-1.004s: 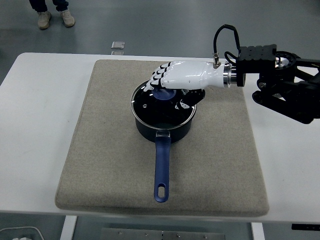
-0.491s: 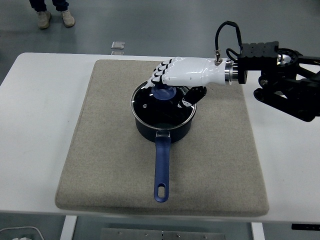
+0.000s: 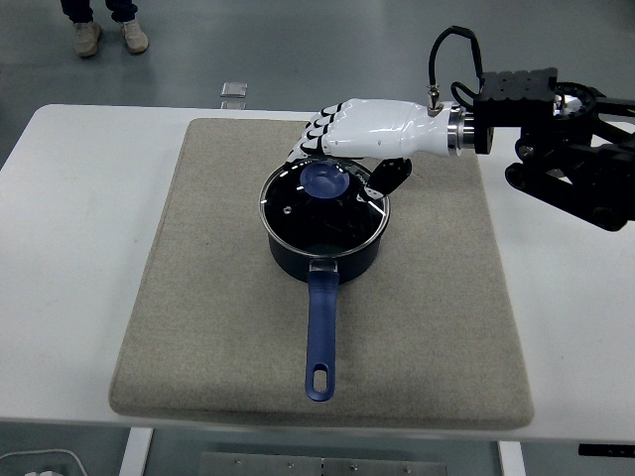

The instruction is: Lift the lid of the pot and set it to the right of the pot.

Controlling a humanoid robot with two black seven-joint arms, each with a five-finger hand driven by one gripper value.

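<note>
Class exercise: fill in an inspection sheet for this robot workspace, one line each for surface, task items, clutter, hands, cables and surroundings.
Surface: white table with a grey mat laid on it.
Task items: dark blue pot at mat centre, long handle toward the near edge; glass pot lid seated on it, blue knob uncovered.
Clutter: nothing seen on the mat.
Hands: right hand white, above the lid's far rim, holding nothing; left not in view.
Cables: black cable looping at the right wrist.
Surroundings: grey floor; a person's shoes top left; small pale object beyond the table.
</note>
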